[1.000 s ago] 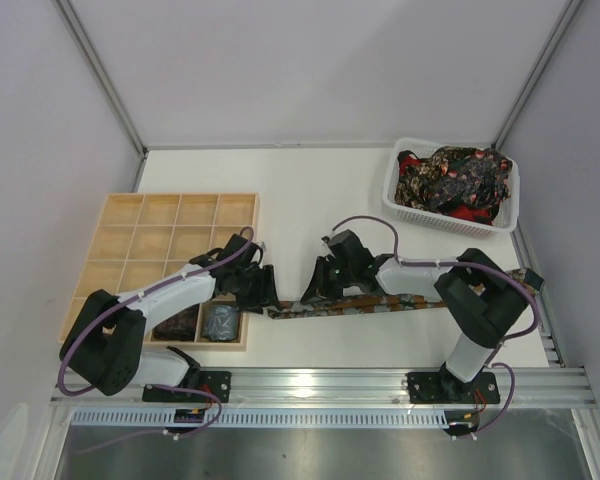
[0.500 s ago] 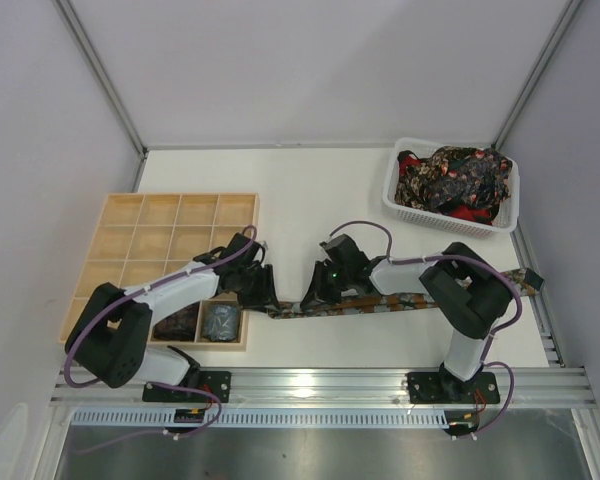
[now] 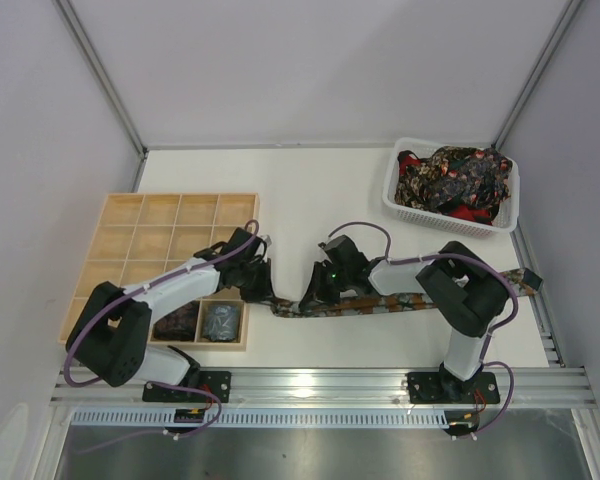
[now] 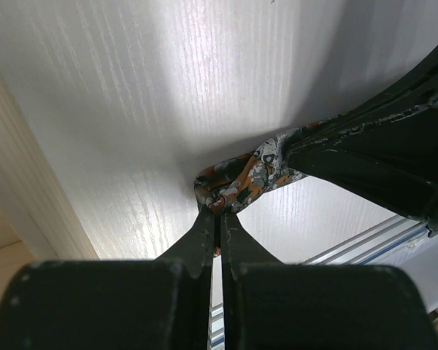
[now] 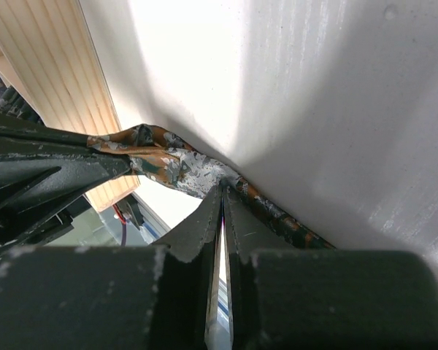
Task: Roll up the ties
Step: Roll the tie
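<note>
1. Brown tie [image 3: 380, 303]: patterned with orange flecks. It lies stretched along the near part of the white table [image 3: 310, 190], from between the two grippers rightward under the right arm. Its left end is folded into a small loop.
2. Left gripper [image 3: 264, 292]: fingers [image 4: 201, 233] pressed fully together, with the tips nipping the looped end of the brown tie.
3. Right gripper [image 3: 315, 296]: fingers [image 5: 204, 219] closed to a hairline slit, tips on the brown tie just beside the loop. They seem to pinch the fabric edge, though the wrist view does not settle it.
4. Rolled ties [image 3: 220, 320]: two dark coils in adjoining near-row compartments of the wooden grid tray [image 3: 130, 235], left of the left gripper.
5. Loose ties [image 3: 455, 178]: heaped in the white mesh basket [image 3: 450, 222] at the table's far right corner.
</note>
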Controlling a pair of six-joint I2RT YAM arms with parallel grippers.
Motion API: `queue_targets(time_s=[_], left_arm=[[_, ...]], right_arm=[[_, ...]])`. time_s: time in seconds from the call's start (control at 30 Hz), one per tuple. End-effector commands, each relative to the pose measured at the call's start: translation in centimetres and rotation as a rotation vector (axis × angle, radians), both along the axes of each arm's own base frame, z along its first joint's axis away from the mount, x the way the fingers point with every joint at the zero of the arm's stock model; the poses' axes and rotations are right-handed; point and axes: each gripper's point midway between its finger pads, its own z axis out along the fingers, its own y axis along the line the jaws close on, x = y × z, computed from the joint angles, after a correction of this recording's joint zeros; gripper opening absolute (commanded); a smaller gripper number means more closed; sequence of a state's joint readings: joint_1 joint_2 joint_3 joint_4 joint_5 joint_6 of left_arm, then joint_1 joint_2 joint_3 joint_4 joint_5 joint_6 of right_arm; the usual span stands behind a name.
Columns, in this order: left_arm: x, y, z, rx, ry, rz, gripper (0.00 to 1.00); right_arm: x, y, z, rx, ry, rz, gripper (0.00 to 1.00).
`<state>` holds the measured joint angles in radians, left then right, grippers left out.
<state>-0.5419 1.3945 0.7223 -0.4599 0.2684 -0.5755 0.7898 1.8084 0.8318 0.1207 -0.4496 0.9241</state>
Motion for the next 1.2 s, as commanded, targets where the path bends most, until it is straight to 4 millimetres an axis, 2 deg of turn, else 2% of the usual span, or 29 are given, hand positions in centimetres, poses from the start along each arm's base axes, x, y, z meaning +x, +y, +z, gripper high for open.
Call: queue_targets(time_s=[0.0, 0.3, 0.4, 0.6, 0.83, 0.87, 0.93, 1.0, 1.17], left_arm=[[0.8, -2.0, 2.8, -0.079, -0.049, -0.031, 0.00], [0.0, -6.8, 5.3, -0.185, -0.043, -0.083, 0.00], [0.2, -7.7, 5.3, -0.193, -0.043, -0.080, 0.00], [-0.1, -8.1, 4.5, -0.176, -0.030, -0.077, 0.00], [0.5, -8.0, 4.7, -0.163, -0.068, -0.036, 0.00], [0.4, -8.0, 4.6, -0.157, -0.065, -0.037, 0.00], [0.5, -7.9, 4.5, -0.143, -0.070, -0.035, 0.00], [0.4, -8.1, 4.4, -0.142, -0.070, -0.039, 0.01], [0.0, -8.6, 4.0, -0.136, -0.057, -0.056, 0.00]], right_arm=[[-0.7, -0.2, -1.4, -0.026, 0.020, 0.010, 0.08], [-1.1, 0.5, -1.1, 0.017, 0.040, 0.033, 0.07], [-1.4, 0.8, -1.0, 0.044, 0.056, 0.043, 0.07], [-2.0, 1.0, -0.6, 0.090, 0.089, 0.033, 0.06], [-2.5, 1.3, 1.6, 0.190, 0.107, 0.055, 0.07], [-2.3, 1.3, 2.4, 0.198, 0.088, 0.054, 0.07], [-2.0, 0.5, 2.3, 0.146, 0.062, 0.051, 0.07], [-1.4, 0.1, 3.2, 0.125, 0.014, 0.052, 0.07], [-1.4, -1.5, 3.1, 0.065, 0.028, 0.035, 0.06]])
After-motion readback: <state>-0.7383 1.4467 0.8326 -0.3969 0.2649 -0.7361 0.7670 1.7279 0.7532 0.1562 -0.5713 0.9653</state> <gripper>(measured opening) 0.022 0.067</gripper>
